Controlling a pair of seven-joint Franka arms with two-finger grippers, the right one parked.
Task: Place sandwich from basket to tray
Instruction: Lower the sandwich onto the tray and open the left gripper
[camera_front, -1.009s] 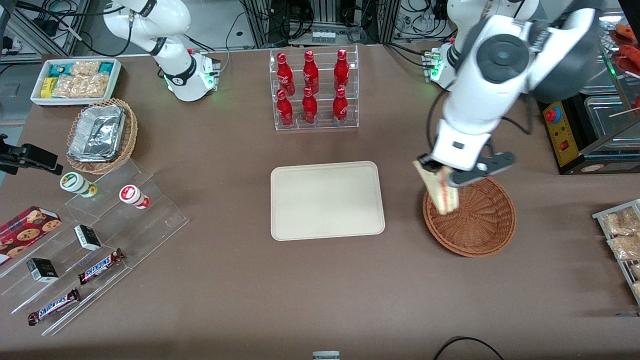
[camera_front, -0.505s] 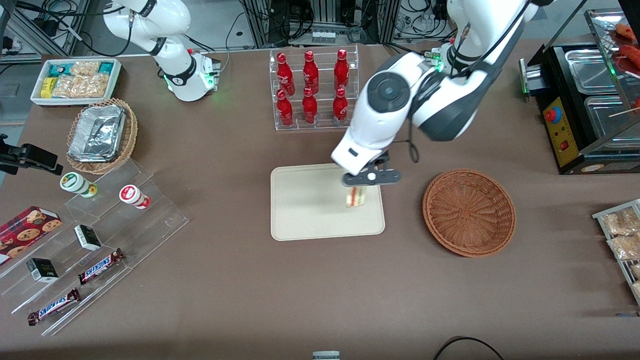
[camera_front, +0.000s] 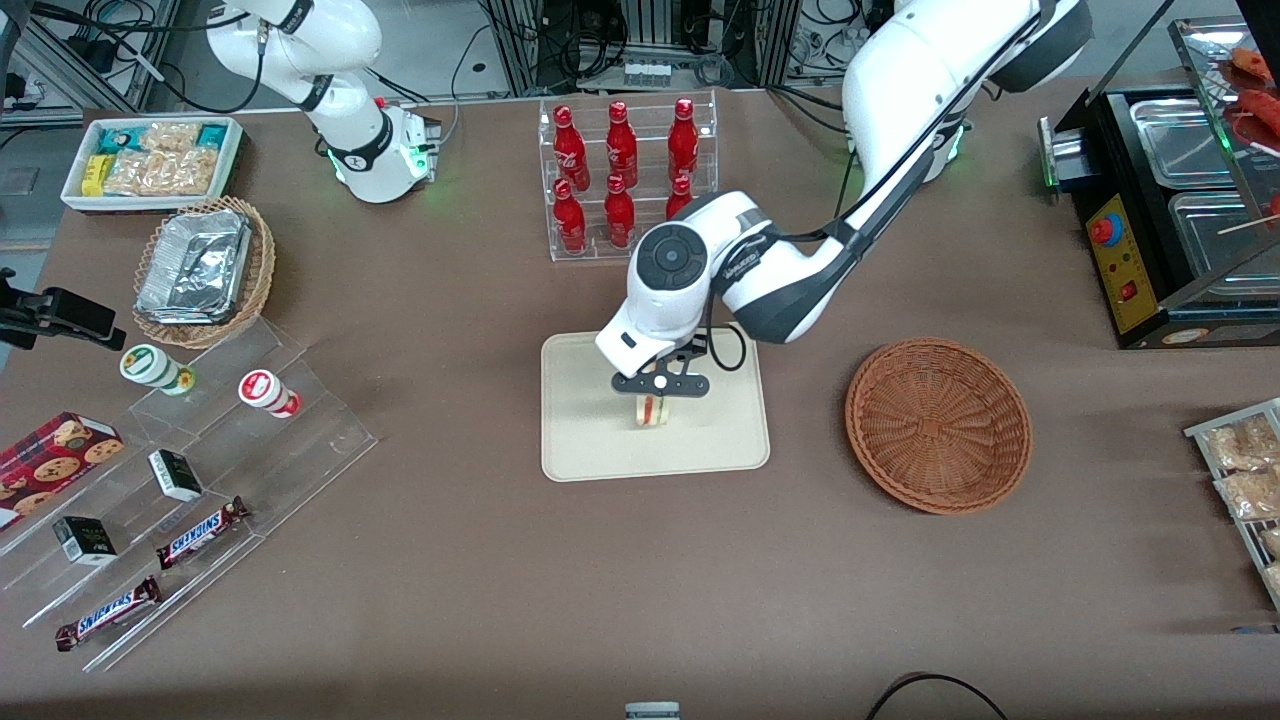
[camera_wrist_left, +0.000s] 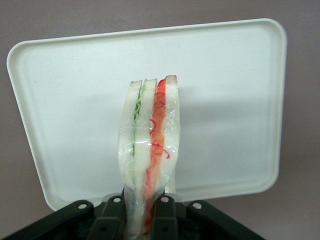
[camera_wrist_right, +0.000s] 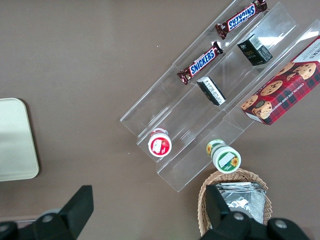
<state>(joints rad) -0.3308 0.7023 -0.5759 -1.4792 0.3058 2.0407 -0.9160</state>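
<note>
While the gripper (camera_front: 652, 397) hangs over the tray (camera_front: 590, 440) at frame centre, its fingers pinch the sandwich (camera_front: 651, 410)

The wedge stands on edge between the pads, pointing down at the tray; the basket (camera_front: 938, 425) sits at centre-right

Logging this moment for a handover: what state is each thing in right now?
Sandwich: wrapped, upright, held over the tray.
Tool: shut on the sandwich, above the tray.
Tray: flat on the table, nothing lying on it.
Basket: empty, beside the tray.
Red bottles: upright in their clear rack.
</note>
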